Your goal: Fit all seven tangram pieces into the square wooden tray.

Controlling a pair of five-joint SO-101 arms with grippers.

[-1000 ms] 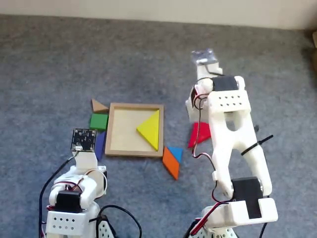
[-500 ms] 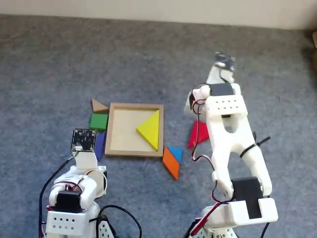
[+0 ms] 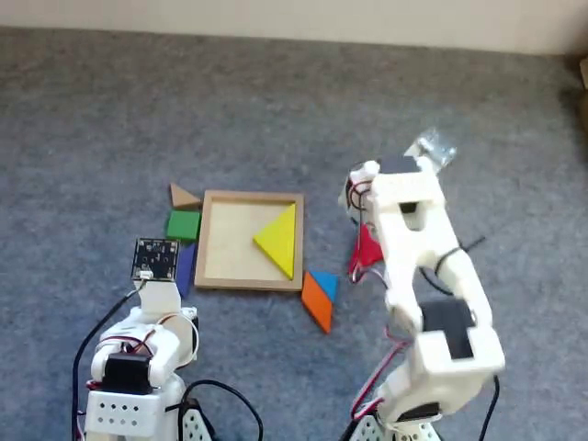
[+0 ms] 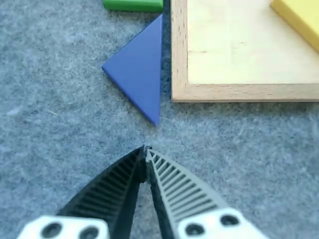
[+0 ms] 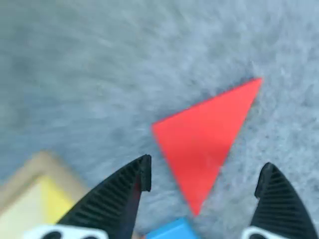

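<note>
The square wooden tray lies on the grey carpet with a yellow triangle in its right half. A red triangle lies flat on the carpet right of the tray, and my right gripper hangs open above it, one finger on either side of its near corner. In the high view the right arm covers part of the red triangle. My left gripper is shut and empty, just short of the dark blue triangle that lies against the tray's rim.
A brown triangle and a green square lie at the tray's left side. An orange parallelogram and a light blue triangle touch each other off the tray's near right corner. Open carpet lies beyond the tray.
The right arm has come down, bringing the open gripper lower toward the red triangle. The left arm has kept still.
</note>
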